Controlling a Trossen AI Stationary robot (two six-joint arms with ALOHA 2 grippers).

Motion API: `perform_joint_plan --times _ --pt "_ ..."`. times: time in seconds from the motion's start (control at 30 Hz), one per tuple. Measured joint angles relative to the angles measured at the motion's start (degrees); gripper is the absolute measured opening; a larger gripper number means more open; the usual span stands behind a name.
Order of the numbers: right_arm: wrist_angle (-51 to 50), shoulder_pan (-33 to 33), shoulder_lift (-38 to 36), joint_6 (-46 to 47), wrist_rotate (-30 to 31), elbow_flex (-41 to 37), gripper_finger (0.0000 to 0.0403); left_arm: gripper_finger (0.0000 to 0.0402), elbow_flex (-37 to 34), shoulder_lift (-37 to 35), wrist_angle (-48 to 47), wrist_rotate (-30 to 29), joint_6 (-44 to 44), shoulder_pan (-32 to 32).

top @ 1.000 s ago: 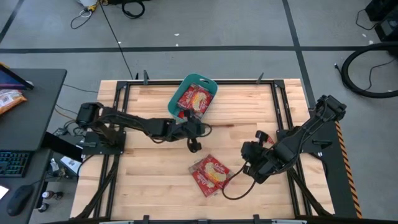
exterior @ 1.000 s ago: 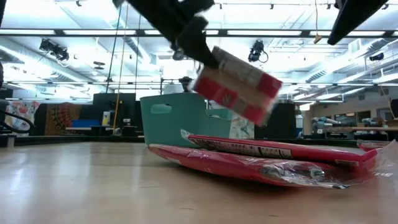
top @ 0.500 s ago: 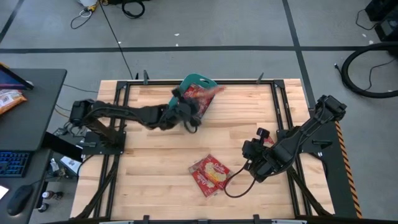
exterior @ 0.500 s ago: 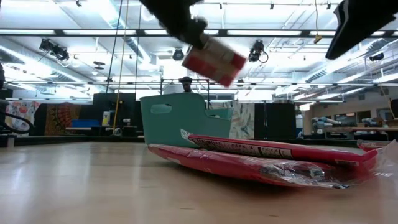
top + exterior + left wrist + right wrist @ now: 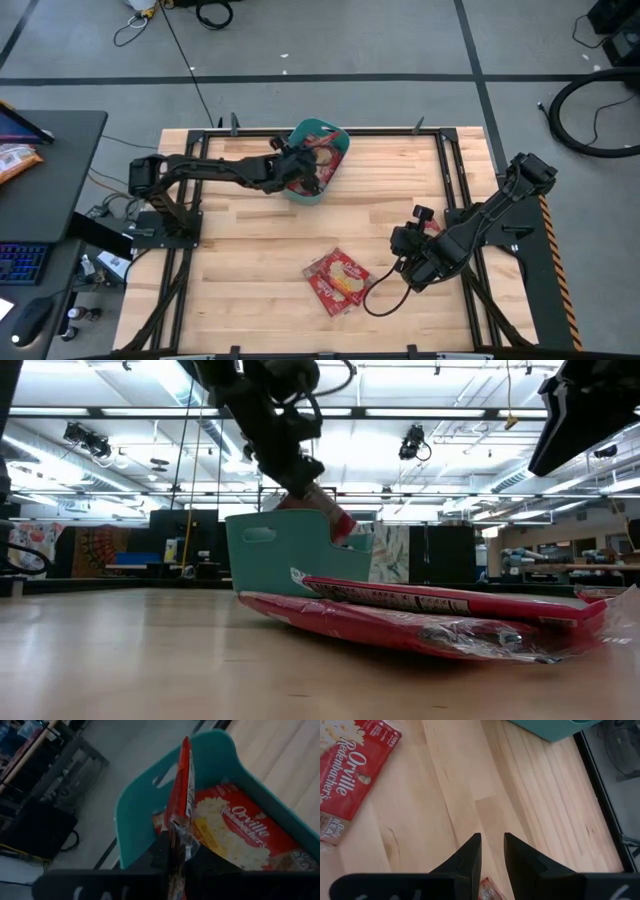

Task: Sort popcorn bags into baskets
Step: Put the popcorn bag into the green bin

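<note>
The teal basket [image 5: 318, 160] stands near the table's far edge, also seen in the low view [image 5: 272, 550]. One red popcorn packet [image 5: 235, 835] lies flat inside it. My left gripper [image 5: 300, 172] hangs over the basket's left rim, shut on a second packet [image 5: 182, 790] that shows edge-on. More packets [image 5: 338, 280] lie stacked on the table's middle, nearer the near edge [image 5: 420, 615]. My right gripper [image 5: 402, 250] waits to their right, above the wood, its fingers [image 5: 470, 855] a narrow gap apart and touching nothing. My left gripper [image 5: 177, 855] pinches the packet's crimped end [image 5: 179, 832] between its two fingers, coming from the table's left and slanting down. The packet stands on edge beyond the fingers. Its far end [image 5: 338, 522] dips behind the basket's wall, above the packet lying inside.
A black frame rail [image 5: 330, 131] runs along the table's edges just behind the basket. Bare wood [image 5: 240, 250] lies left of the stacked packets. Two packets [image 5: 355, 760] and the basket's corner [image 5: 555, 727] show in the right wrist view. A desk [image 5: 40, 200] stands left of the table.
My left gripper, still shut on its packet, has moved from the table's middle toward the far edge, over the basket, and then down. The packet, lifted high half a second ago, has turned on edge and now reaches inside the basket's rim.
</note>
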Motion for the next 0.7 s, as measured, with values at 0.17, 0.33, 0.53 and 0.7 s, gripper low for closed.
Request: perform_joint_plan --times 0.17,0.33,0.53,0.7 --pt "0.6 0.0 0.0 0.0 0.0 0.0 0.0087 0.0038 0.0 1.6 -0.5 0.1 -0.2 -0.5" --pt "1.1 0.0 0.0 0.0 0.0 0.0 0.0087 0.0085 0.0 1.4 -0.9 1.7 0.8 -2.2" --pt "3.2 -0.6 0.0 3.4 -1.1 0.0 0.0087 0.0161 0.0 0.9 -1.2 1.7 4.1 -4.9" --pt "3.5 -1.8 0.0 4.5 -2.0 0.0 0.0088 0.0189 0.0 -0.8 -0.8 2.8 5.6 -7.4"
